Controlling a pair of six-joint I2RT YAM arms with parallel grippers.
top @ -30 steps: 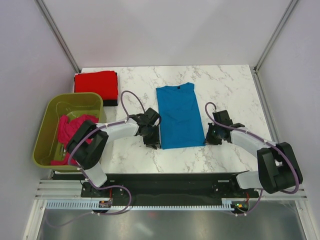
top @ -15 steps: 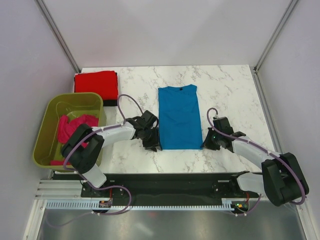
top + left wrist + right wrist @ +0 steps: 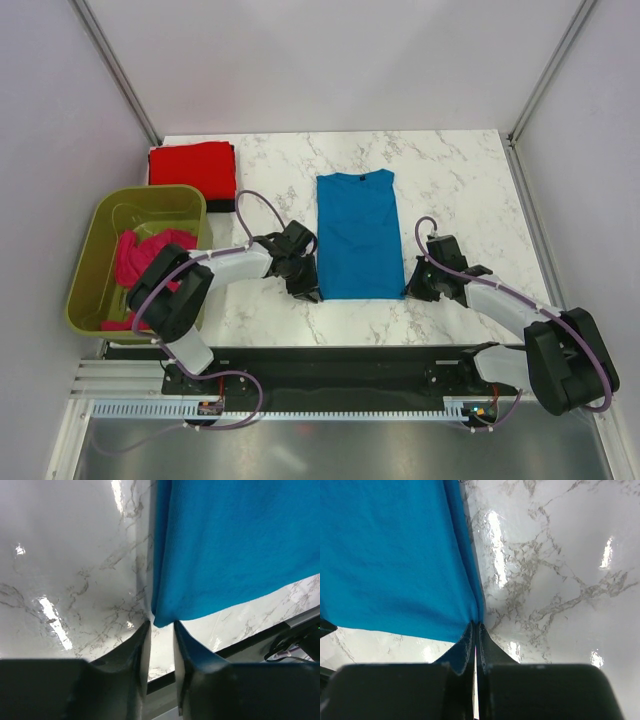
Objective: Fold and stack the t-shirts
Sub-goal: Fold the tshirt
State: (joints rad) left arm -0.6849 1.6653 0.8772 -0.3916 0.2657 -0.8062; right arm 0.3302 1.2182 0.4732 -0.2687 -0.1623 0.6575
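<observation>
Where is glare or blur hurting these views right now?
Left wrist: glare patches on the marble table beside the blue t-shirt; cloth edge sharp. Right wrist: bright streaks on the marble right of the shirt. Top external: even light, no blur.

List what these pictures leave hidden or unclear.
- Top view: pink tee, partly hidden by the tub wall and left arm.
- Top view: dark layer under the red tee; only its edge shows.
- Wrist views: most of the blue tee, cut off by the frame.
- Top view: left claw and right claw tips, too small.
</observation>
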